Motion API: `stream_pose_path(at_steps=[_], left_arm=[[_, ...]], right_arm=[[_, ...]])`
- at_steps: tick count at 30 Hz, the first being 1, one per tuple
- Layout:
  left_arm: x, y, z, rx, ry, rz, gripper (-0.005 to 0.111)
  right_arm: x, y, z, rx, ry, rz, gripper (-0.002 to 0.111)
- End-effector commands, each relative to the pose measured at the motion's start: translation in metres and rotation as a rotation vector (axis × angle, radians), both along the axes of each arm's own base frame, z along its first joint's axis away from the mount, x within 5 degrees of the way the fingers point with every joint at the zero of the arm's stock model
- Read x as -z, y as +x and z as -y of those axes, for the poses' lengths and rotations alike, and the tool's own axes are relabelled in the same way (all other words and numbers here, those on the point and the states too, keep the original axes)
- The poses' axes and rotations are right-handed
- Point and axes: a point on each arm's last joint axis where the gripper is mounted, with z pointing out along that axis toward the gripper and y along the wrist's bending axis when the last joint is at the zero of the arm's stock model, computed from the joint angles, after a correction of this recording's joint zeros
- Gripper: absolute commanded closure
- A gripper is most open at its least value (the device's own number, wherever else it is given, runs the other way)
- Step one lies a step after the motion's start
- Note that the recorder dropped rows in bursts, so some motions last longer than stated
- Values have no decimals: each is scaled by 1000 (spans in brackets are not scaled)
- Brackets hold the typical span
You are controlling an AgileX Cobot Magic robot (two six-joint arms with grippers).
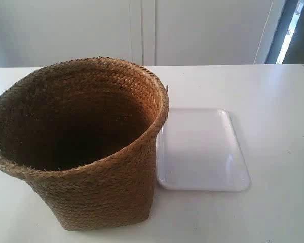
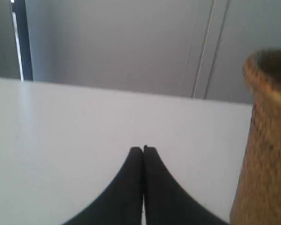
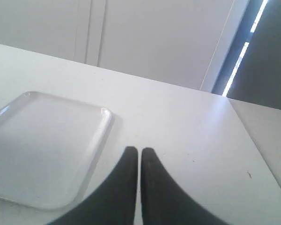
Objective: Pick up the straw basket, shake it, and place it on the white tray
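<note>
The straw basket [image 1: 86,152] stands upright on the white table at the exterior view's left, its dark inside showing. Right beside it lies the white tray [image 1: 202,152], bare, its left edge partly hidden by the basket. Neither arm shows in the exterior view. My left gripper [image 2: 143,149] is shut with nothing in it, well above the table, with the basket's wall [image 2: 267,140] a little to its side. My right gripper [image 3: 140,150] is shut and holds nothing, just off the tray's corner [image 3: 47,145].
The white table [image 1: 273,101] runs back to a pale wall with panel seams. A dark window strip with bright light [image 3: 253,51] stands at the far corner. The table's side edge [image 3: 253,136] lies close to the right gripper.
</note>
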Motion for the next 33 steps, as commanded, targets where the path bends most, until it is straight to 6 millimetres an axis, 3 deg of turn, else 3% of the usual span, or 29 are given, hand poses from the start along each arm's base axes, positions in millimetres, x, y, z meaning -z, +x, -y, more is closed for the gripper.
stream_pose_path(at_steps=[1,4,6,10,11,14,18,22,24,26,27,28,29,30,31,32,33], left_arm=[[-23,-4,-2,-15,-62,277,107],[-44,-13,-4,-38,-41,531,107],[-52,-19,-8,-58,-123,652,107],[-48,-18,-23,-124,-551,628,107],[-47,-18,-27,-175,-580,600,107],[-41,-18,-31,-261,-428,544,107],[-27,0,-17,-161,-210,276,107],[2,15,0,2,-278,-109,107],[3,19,2,13,-295,-169,107],[-31,27,-3,-20,-262,-72,107],[-73,34,-10,-67,-139,51,107],[-96,38,-13,-100,-64,113,107],[-140,51,-17,-132,51,175,107],[-154,59,-17,-130,68,172,107],[-183,89,-18,-100,57,118,107],[-191,104,-19,-86,75,86,107],[-207,143,-19,-10,72,24,107]], right_arm=[[1,0,0,7,8,4,105],[1,0,0,7,8,4,105],[1,0,0,7,8,4,105],[1,0,0,7,8,4,105],[1,0,0,7,8,4,105],[1,0,0,7,8,4,105],[1,0,0,7,8,4,105],[1,0,0,7,8,4,105],[1,0,0,7,8,4,105],[1,0,0,7,8,4,105],[1,0,0,7,8,4,105],[1,0,0,7,8,4,105],[1,0,0,7,8,4,105],[1,0,0,7,8,4,105],[1,0,0,7,8,4,105],[1,0,0,7,8,4,105],[1,0,0,7,8,4,105]])
